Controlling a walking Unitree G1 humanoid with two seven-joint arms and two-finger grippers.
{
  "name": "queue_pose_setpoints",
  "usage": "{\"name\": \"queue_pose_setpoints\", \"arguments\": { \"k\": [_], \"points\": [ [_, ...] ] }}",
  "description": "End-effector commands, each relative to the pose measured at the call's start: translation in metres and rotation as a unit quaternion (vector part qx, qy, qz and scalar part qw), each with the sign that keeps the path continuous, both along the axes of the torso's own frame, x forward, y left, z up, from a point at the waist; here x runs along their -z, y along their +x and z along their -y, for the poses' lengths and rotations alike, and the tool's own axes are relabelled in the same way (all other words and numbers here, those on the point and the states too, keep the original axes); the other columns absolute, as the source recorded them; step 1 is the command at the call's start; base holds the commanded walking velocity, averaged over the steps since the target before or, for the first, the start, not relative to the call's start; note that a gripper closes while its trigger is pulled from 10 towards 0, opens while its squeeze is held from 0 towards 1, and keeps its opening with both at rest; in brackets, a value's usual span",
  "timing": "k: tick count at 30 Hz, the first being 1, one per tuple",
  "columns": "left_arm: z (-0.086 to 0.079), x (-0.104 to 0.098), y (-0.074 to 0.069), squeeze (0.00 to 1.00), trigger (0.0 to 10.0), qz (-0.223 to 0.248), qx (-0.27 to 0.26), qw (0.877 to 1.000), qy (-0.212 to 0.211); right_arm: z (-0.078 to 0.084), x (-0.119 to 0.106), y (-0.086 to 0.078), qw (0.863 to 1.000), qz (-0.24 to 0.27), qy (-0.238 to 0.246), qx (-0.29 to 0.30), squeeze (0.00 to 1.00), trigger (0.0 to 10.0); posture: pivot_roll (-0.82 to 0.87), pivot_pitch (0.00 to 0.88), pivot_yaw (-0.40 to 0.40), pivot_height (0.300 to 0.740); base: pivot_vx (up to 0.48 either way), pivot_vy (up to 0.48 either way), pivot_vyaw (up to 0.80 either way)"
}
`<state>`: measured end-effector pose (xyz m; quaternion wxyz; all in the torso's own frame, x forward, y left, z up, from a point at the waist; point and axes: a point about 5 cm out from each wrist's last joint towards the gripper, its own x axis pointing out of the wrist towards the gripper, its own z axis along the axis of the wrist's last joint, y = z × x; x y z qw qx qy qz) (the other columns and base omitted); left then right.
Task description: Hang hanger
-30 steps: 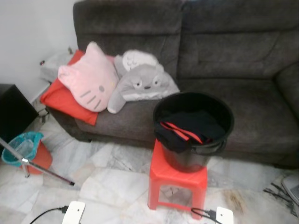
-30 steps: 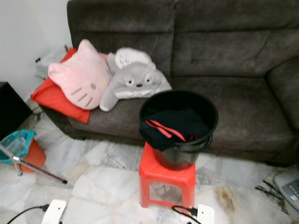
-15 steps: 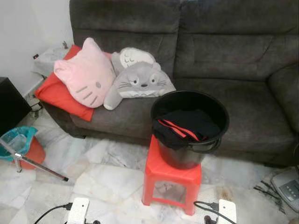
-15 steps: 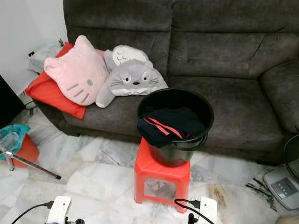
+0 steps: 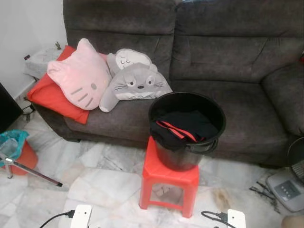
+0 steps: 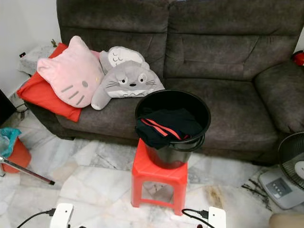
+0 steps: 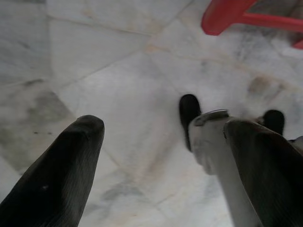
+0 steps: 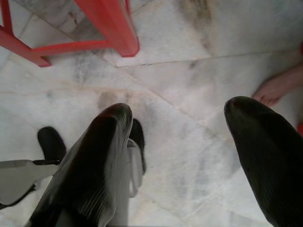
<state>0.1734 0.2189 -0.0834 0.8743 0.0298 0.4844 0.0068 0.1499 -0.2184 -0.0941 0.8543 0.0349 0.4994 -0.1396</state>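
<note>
A black bucket (image 5: 186,124) stands on a red plastic stool (image 5: 168,178) in front of a dark grey sofa (image 5: 228,57). Dark clothes with a red stripe (image 5: 180,129) lie in the bucket and hang over its near rim. Both arms hang low. My left gripper (image 7: 163,127) is open over the marble floor, with nothing between its fingers and a stool leg (image 7: 227,16) just beyond it. My right gripper (image 8: 180,111) is open too, above bare floor near another red stool leg (image 8: 111,28).
A pink cat cushion (image 5: 78,76), a grey plush (image 5: 135,85) and a red cushion (image 5: 45,95) lie on the sofa's left. An orange bin (image 5: 16,152) and a metal pole (image 5: 31,168) are at the left, a fan (image 6: 292,166) at the right. A person's foot (image 8: 277,87) rests near my right side.
The whole picture has shifted as the camera moved, bringing the sofa's right arm and the fan into view. The bucket, stool and cushions have stayed in place.
</note>
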Motion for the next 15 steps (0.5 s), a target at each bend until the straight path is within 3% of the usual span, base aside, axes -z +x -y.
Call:
{"name": "queue_pose_setpoints", "arguments": {
  "k": [1, 15],
  "points": [
    [0.0005, 0.0029, -0.0058, 0.00, 10.0, -0.008, -0.011, 1.000, -0.001, 0.0040, 0.0007, -0.0035, 1.000, -0.011, -0.005, -0.010, 0.00, 10.0, 0.00, 0.000, -0.035, 0.732, 0.000, 0.000, 0.00],
    [-0.0013, 0.0018, -0.0041, 0.00, 10.0, -0.005, -0.019, 1.000, 0.002, 0.0016, -0.0002, -0.0005, 1.000, -0.002, -0.005, -0.006, 0.00, 10.0, 0.00, 0.000, -0.016, 0.732, 0.000, 0.000, 0.00]
  ]
}}
